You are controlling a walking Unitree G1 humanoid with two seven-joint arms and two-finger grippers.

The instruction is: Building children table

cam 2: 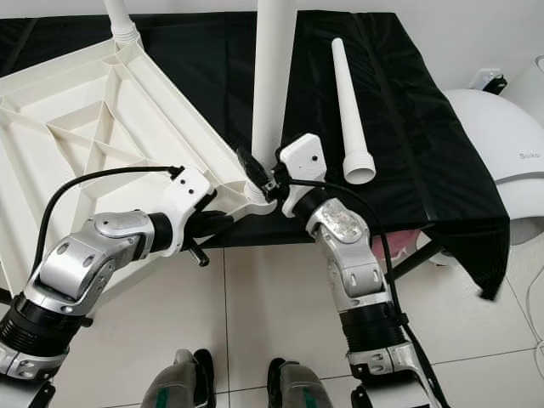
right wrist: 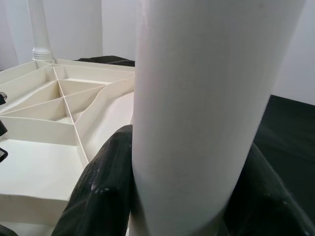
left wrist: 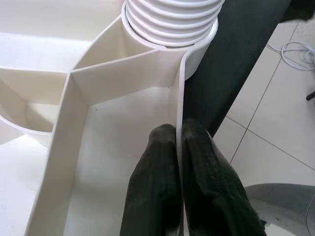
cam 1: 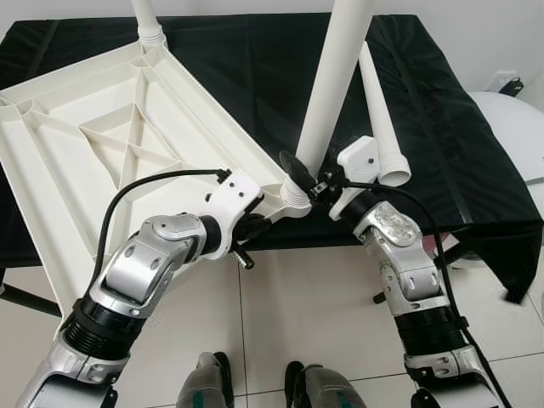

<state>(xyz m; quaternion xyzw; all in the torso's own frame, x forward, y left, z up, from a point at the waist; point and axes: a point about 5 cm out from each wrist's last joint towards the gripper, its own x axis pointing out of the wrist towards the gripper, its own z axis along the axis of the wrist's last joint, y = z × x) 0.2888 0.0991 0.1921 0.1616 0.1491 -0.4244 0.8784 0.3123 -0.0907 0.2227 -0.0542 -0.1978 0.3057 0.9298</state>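
Note:
A white plastic table top (cam 1: 85, 144) lies upside down on a black-covered table, ribs facing up. A white leg (cam 1: 336, 76) stands upright in its near corner socket (left wrist: 170, 24), with the threaded end partly in. My right gripper (cam 1: 302, 174) is shut on this leg just above the socket, and its fingers (right wrist: 98, 191) wrap both sides. My left gripper (cam 1: 255, 225) is shut on the table top's outer rim (left wrist: 179, 88) beside that corner. Another leg (cam 1: 146, 21) stands in the far corner. A loose leg (cam 2: 348, 102) lies on the cloth to the right.
The black cloth (cam 1: 238, 68) hangs over the table's front edge. A white rounded appliance (cam 2: 501, 144) stands on the right. Pale floor tiles (cam 1: 314, 297) lie below, with a white cable (left wrist: 295, 49) on them. My feet (cam 1: 255, 387) are at the bottom.

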